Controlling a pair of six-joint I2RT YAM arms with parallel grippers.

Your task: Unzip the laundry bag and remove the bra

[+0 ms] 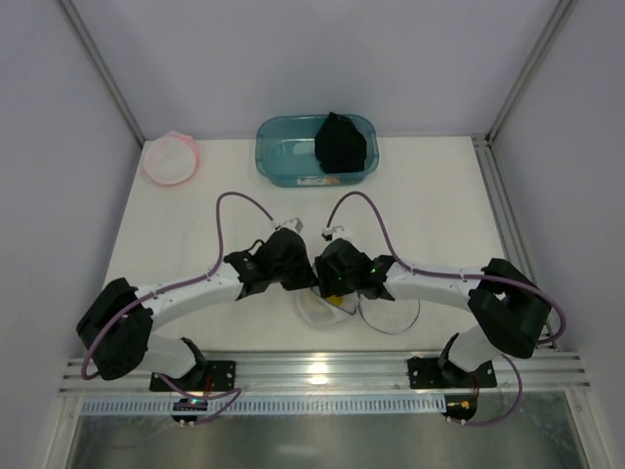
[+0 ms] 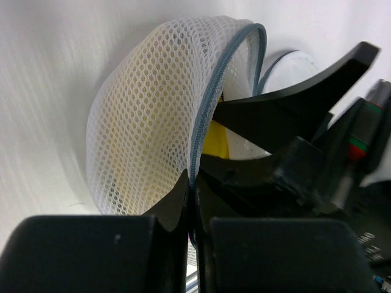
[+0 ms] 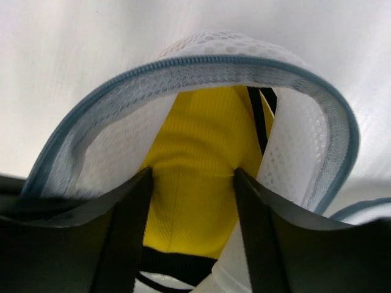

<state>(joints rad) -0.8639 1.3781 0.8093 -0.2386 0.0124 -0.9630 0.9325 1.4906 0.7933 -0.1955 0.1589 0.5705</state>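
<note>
The laundry bag (image 1: 320,311), white mesh with a grey-blue zipper rim, lies at the table's near centre between both arms. In the left wrist view the bag (image 2: 153,116) stands on edge, and my left gripper (image 2: 194,183) is shut on its zipper rim. The bag's mouth (image 3: 214,61) is open. My right gripper (image 3: 190,177) is open and reaches inside, its fingers (image 3: 131,207) on either side of the yellow bra (image 3: 201,140) with black trim. The bra's yellow also shows in the left wrist view (image 2: 215,139). In the top view both grippers, left (image 1: 305,278) and right (image 1: 334,283), meet over the bag.
A pink-rimmed round mesh bag (image 1: 169,158) lies at the far left. A teal tub (image 1: 273,156) at the far centre holds a black garment (image 1: 340,143). An aluminium rail (image 1: 322,371) runs along the near edge. Frame posts stand at the back corners.
</note>
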